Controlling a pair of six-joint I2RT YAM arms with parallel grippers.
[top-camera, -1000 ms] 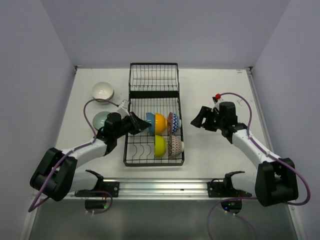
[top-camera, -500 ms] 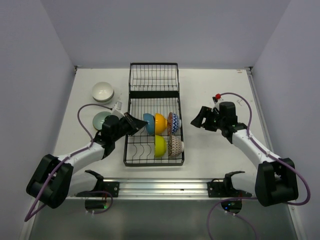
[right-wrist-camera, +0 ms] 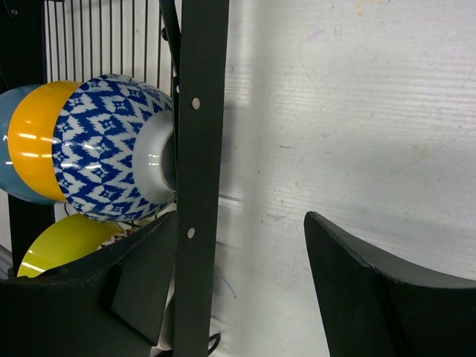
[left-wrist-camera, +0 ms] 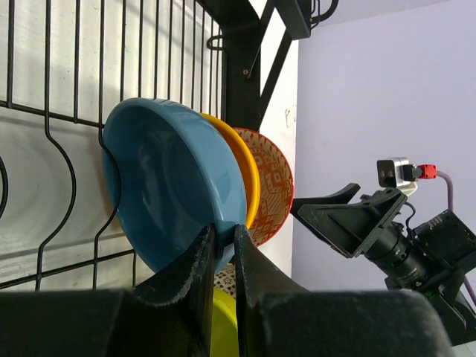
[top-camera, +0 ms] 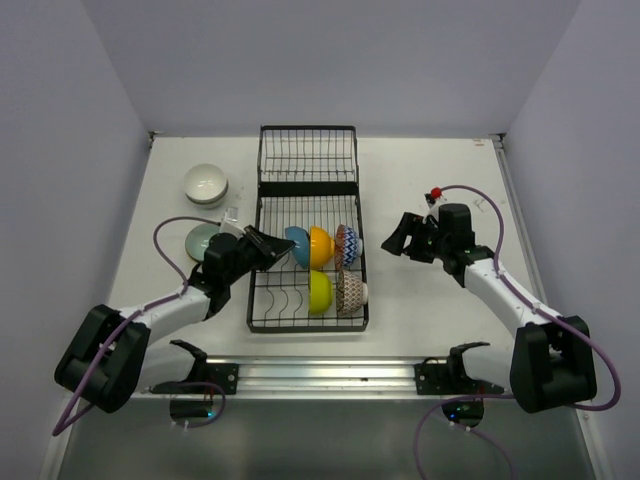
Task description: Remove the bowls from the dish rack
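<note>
The black wire dish rack [top-camera: 307, 165] lies in the middle of the table. In its near section stand a blue bowl [top-camera: 297, 244], an orange bowl [top-camera: 320, 245] and a blue zigzag bowl [top-camera: 347, 246] in one row. A yellow-green bowl [top-camera: 319, 291] and a brown-patterned bowl [top-camera: 350, 292] stand in front of them. My left gripper [top-camera: 277, 250] is shut on the rim of the blue bowl [left-wrist-camera: 175, 190]. My right gripper [top-camera: 392, 243] is open and empty, just right of the rack by the blue zigzag bowl [right-wrist-camera: 111, 149]. A white bowl [top-camera: 205, 183] and a pale mint bowl [top-camera: 201, 238] sit on the table to the left.
The rack's far section holds no bowls. A black rack bar [right-wrist-camera: 201, 171] crosses the right wrist view between my fingers. A small red plug sits on the right arm's wrist camera. Walls close in on the left, right and far sides.
My left gripper has barely moved and is still closed on the blue bowl's rim. The right arm has not moved.
</note>
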